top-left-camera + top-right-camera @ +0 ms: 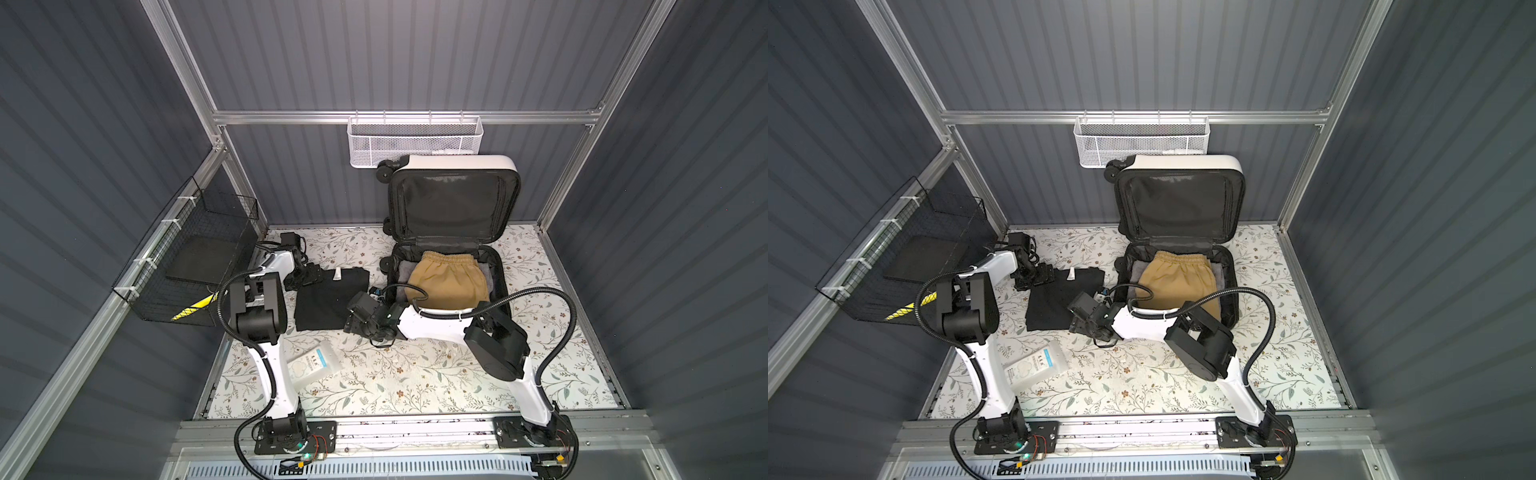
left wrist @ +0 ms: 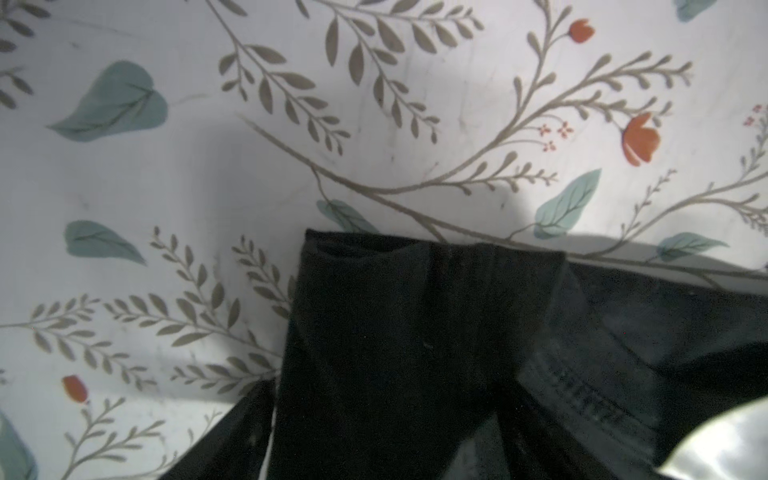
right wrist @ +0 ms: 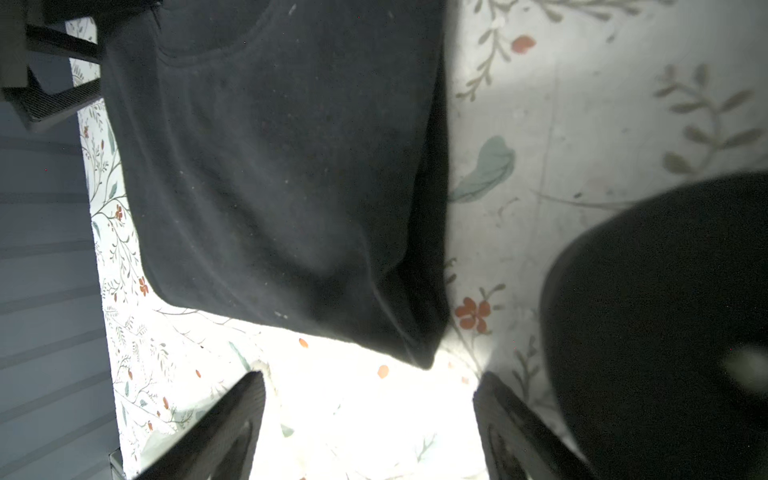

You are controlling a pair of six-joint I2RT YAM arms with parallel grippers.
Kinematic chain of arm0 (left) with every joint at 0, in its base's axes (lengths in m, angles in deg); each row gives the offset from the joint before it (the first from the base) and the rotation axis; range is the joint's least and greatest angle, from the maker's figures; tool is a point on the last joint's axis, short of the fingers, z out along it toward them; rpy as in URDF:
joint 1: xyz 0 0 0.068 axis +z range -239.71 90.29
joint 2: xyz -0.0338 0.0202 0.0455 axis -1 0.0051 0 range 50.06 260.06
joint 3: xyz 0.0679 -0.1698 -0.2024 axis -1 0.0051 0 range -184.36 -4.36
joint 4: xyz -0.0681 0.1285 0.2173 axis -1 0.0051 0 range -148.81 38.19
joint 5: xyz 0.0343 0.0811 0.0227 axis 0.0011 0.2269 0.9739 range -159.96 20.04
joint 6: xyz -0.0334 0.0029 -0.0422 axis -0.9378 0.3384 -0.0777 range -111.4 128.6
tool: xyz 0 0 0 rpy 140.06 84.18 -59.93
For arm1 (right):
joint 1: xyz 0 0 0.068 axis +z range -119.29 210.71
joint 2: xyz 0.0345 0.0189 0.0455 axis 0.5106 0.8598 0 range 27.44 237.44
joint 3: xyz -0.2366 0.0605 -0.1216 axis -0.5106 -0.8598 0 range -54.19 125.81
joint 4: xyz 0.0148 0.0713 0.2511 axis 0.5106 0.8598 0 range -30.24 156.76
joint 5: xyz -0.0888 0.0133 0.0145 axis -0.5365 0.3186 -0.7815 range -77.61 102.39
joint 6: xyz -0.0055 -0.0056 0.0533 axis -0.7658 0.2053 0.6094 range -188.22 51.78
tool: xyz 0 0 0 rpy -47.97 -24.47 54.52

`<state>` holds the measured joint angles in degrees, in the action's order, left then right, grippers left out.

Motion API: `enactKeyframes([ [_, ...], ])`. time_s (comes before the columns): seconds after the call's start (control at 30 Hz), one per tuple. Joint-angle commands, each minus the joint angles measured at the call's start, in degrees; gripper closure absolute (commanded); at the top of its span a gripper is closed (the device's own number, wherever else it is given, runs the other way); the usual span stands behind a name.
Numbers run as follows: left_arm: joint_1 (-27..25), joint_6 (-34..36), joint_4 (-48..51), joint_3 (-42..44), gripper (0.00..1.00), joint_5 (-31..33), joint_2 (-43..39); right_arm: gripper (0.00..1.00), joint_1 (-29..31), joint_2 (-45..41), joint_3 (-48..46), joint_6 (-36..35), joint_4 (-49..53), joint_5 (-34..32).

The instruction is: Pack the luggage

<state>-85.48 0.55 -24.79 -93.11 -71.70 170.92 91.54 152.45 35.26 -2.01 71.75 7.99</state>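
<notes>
The luggage (image 1: 455, 203) (image 1: 1179, 199) lies open at the back right, its lid propped upright and showing black lining. In its base, tan shorts (image 1: 446, 278) (image 1: 1177, 276) lie on something grey. A folded black shirt (image 1: 328, 299) (image 1: 1054, 301) lies on the table to the left of the case. My left gripper (image 1: 309, 276) (image 1: 1042, 276) (image 2: 392, 382) is down on the shirt's far left corner, jaws wide with black cloth (image 2: 395, 332) between them. My right gripper (image 1: 352, 326) (image 1: 1077, 326) (image 3: 372, 378) is open and empty just off the near right corner of the shirt (image 3: 282, 166).
A white mesh basket (image 1: 415, 141) hangs on the back wall above the lid. A black wire basket (image 1: 187, 266) is fixed to the left wall. A clear plastic pouch (image 1: 313, 363) lies near the left arm. The floral table (image 1: 415, 374) is walled on three sides.
</notes>
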Motion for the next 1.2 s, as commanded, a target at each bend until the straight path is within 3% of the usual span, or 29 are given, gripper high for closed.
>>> enactKeyframes([
  [0.0,0.3,0.1,0.5,2.5,0.15,-2.5,2.0,0.19,-0.5,1.6,1.7,0.3,1.8,0.2],
  [0.23,0.3,-0.4,0.0,2.8,0.16,-3.3,2.3,0.23,-1.2,3.7,3.2,0.3,1.6,1.2],
  [0.4,0.3,-0.5,-0.4,3.0,0.22,-4.5,2.6,0.34,-1.9,4.6,3.0,0.3,0.4,2.3],
  [0.63,0.4,-0.6,-0.8,3.6,0.47,-6.7,2.4,0.66,-3.2,3.8,1.3,0.2,-2.1,4.1],
  [0.7,0.3,-0.8,-0.8,3.6,0.58,-7.4,2.2,0.76,-3.6,3.4,0.8,0.1,-2.9,4.7],
  [0.87,0.3,-1.5,-0.7,3.1,0.98,-9.3,0.5,1.0,-4.4,1.5,0.5,-1.8,-3.7,6.3],
  [1.17,0.3,-4.3,-1.7,2.2,1.0,-13.6,-6.7,1.0,-6.1,-4.6,2.4,-7.3,-1.8,8.0],
])
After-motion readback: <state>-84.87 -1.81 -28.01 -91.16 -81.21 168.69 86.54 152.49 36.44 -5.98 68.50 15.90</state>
